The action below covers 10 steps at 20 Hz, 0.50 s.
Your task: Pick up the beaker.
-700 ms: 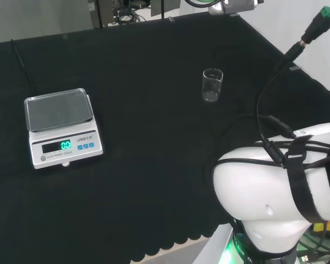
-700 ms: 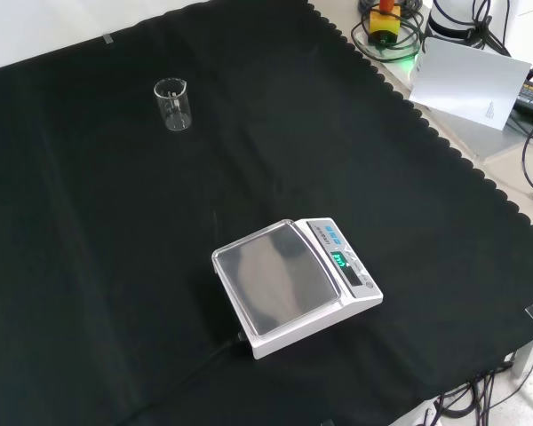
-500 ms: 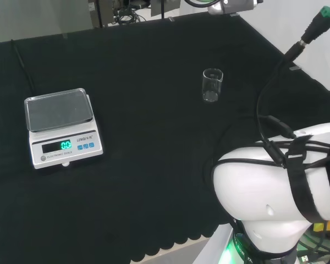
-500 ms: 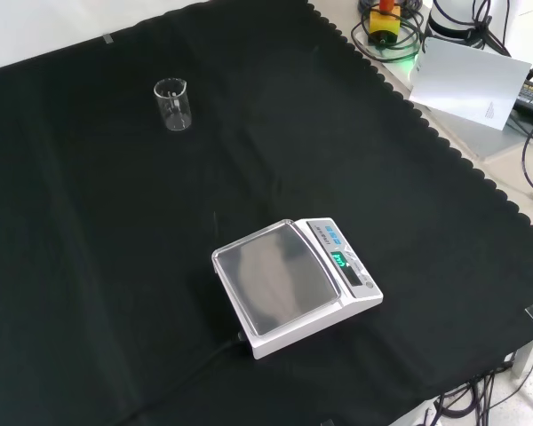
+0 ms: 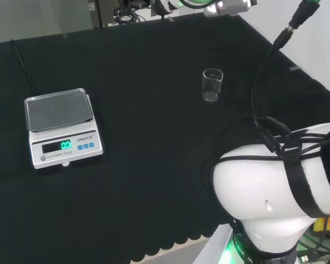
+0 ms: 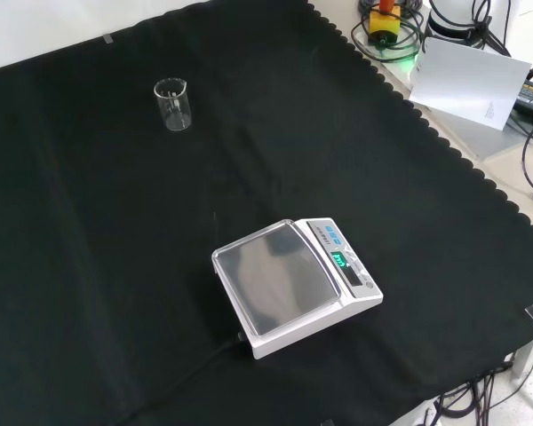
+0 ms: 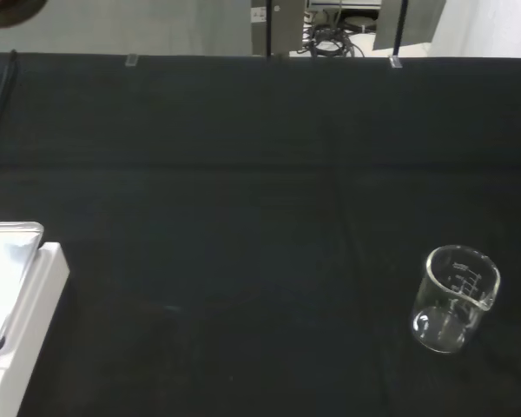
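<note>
The black cloth point(image 6: 89, 293) covers most of the bench. On it, in the front view, the white scale point(image 6: 295, 284) sits at about five o'clock from the cloth's middle, its steel pan bare and its green display lit. In the head view the scale point(image 5: 61, 127) is out at nine o'clock. The clear glass beaker point(image 6: 173, 104) stands upright and alone at eleven o'clock in the front view, well apart from the scale; in the head view the beaker point(image 5: 212, 84) is at about one o'clock. It looks empty in the wrist view point(image 7: 455, 298). Whether the hand is spread or curled I cannot tell.
</note>
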Each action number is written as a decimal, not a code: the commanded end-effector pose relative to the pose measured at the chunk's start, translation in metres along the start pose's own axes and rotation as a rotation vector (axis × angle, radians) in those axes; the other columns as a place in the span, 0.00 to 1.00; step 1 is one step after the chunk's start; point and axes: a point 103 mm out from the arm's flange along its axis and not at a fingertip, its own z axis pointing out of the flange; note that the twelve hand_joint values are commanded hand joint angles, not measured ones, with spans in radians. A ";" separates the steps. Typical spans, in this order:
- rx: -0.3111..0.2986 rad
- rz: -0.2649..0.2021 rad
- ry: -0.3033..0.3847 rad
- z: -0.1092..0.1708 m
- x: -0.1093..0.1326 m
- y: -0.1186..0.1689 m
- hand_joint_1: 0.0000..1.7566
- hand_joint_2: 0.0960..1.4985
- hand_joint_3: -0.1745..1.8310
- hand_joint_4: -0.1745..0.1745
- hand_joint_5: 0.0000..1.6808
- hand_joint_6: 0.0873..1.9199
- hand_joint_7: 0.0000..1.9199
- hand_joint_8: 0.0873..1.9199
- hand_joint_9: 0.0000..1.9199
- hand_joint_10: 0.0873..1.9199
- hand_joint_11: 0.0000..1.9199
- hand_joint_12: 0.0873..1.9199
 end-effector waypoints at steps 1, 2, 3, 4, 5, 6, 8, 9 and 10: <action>0.019 0.063 0.018 0.033 -0.032 0.031 0.34 0.39 0.24 0.43 0.08 0.00 0.02 0.36 0.08 0.41 0.00 0.71; 0.026 0.071 0.024 0.040 -0.037 0.037 0.34 0.39 0.24 0.43 0.08 0.00 0.02 0.36 0.08 0.41 0.00 0.71; 0.036 0.081 0.034 0.047 -0.043 0.045 0.34 0.39 0.24 0.43 0.08 0.00 0.02 0.36 0.08 0.41 0.00 0.71; 0.048 0.093 0.048 0.055 -0.050 0.053 0.34 0.39 0.24 0.43 0.08 0.00 0.02 0.36 0.08 0.41 0.00 0.71; 0.058 0.105 0.057 0.062 -0.057 0.060 0.34 0.39 0.24 0.43 0.08 0.00 0.02 0.36 0.08 0.41 0.00 0.71; 0.066 0.114 0.065 0.068 -0.062 0.066 0.34 0.39 0.24 0.43 0.08 0.00 0.02 0.36 0.08 0.41 0.00 0.71; 0.084 0.130 0.077 0.081 -0.072 0.079 0.34 0.39 0.24 0.43 0.08 0.00 0.02 0.36 0.08 0.41 0.00 0.71; 0.092 0.136 0.077 0.087 -0.077 0.085 0.34 0.39 0.24 0.43 0.08 0.00 0.02 0.36 0.08 0.41 0.00 0.71; 0.101 0.141 0.080 0.093 -0.081 0.091 0.34 0.39 0.24 0.43 0.08 0.00 0.02 0.36 0.08 0.41 0.00 0.71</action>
